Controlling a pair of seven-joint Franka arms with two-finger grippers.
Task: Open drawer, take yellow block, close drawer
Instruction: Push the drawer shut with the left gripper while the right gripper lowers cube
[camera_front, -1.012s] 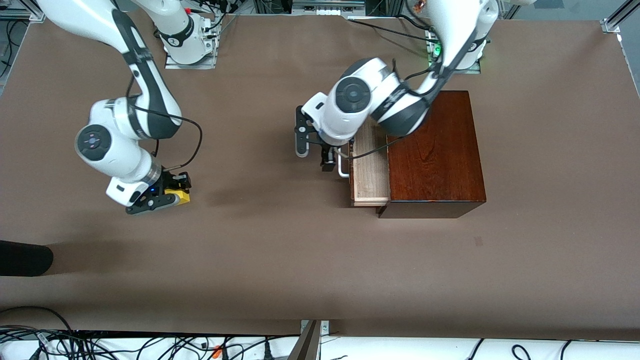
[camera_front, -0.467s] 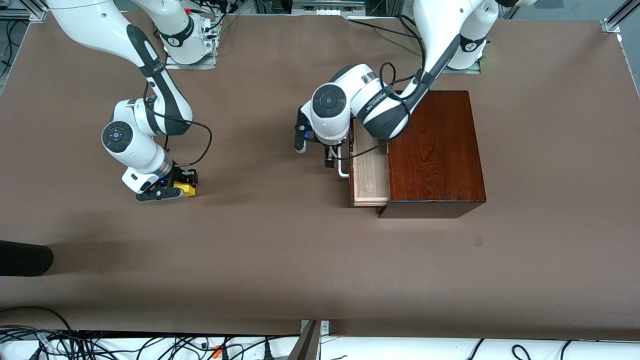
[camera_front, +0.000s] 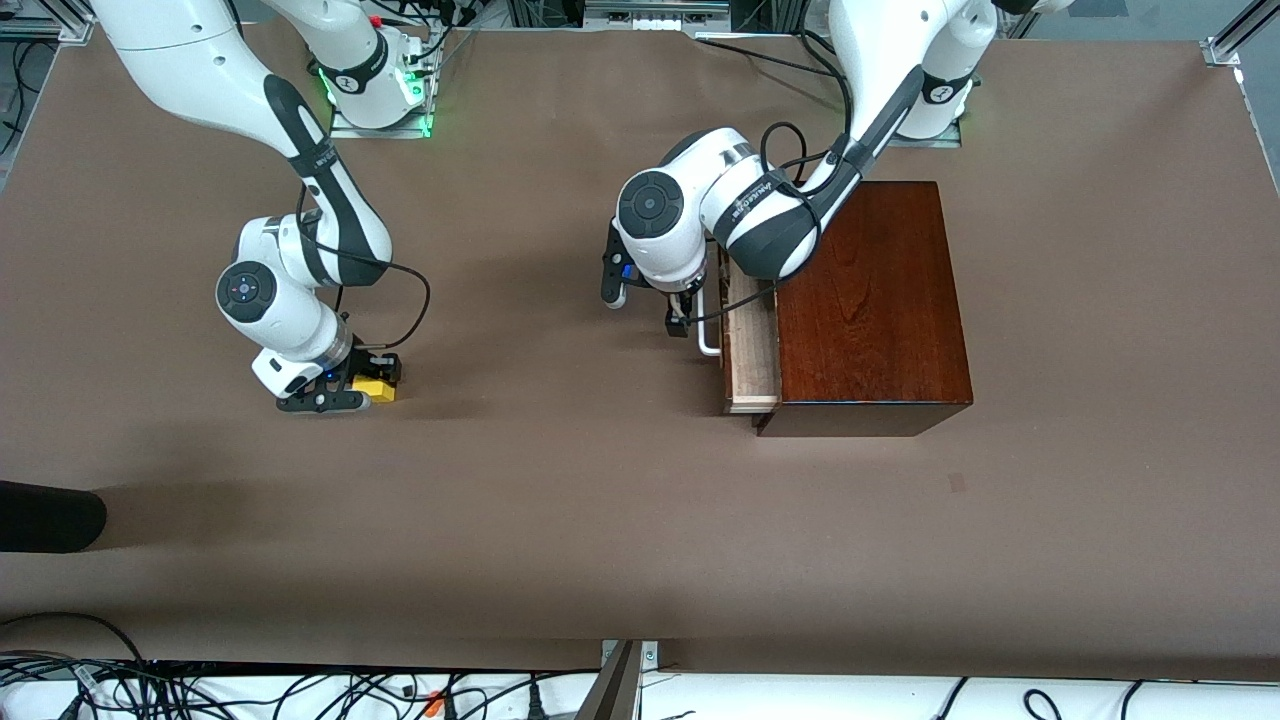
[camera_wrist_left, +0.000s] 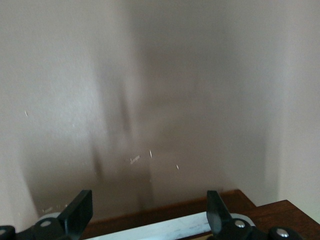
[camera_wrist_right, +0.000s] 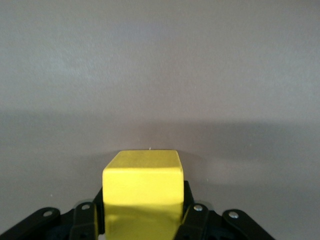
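Block (camera_front: 375, 388) in right gripper (camera_front: 352, 392), drawer (camera_front: 752, 350) half-open.

Yellow block (camera_front: 378, 389): small bright cube, plain faces, sitting flat and square on the brown table toward the right arm's end. It lies between the right gripper's (camera_front: 352, 386) black fingers (camera_wrist_right: 192, 216), which flank two of its sides; in the right wrist view its top face and one side face show, edges crisp.

Drawer (camera_front: 752, 345): tray of the dark reddish-brown wooden box, pulled partway out, a narrow strip of pale light-wood interior exposed. No contents visible in that strip. White U-shaped bar handle (camera_front: 708, 338) on the dark front lies directly at the left gripper (camera_front: 682, 322), between its spread fingers (camera_wrist_left: 80, 212) in the left wrist view.
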